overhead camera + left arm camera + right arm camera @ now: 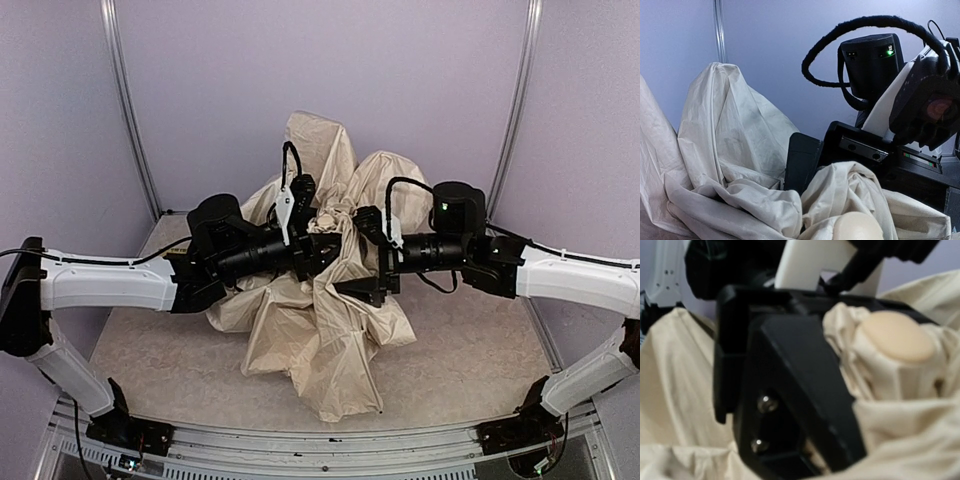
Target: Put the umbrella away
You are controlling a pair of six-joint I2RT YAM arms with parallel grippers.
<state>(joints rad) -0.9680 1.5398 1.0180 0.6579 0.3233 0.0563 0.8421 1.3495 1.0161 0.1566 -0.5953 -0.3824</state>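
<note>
The umbrella (320,340) is held crumpled above mid-surface (470,360), its fabric spilling toward 6 o'clock. The left gripper (325,250) reaches in from 9 o'clock, buried in fabric beside the handle (897,337), so I cannot tell its opening. The right gripper (358,255), at 3 o'clock, is spread wide and grasps nothing.

Middle of the umbrella (320,330) hidden beneath the left gripper (322,248) and right gripper (368,238); fingertips buried in folds, left jaws' opening can't be told, right jaws wide open. Its handle (857,227) cut by left wrist view's lower edge. Right wrist view blurred.
</note>
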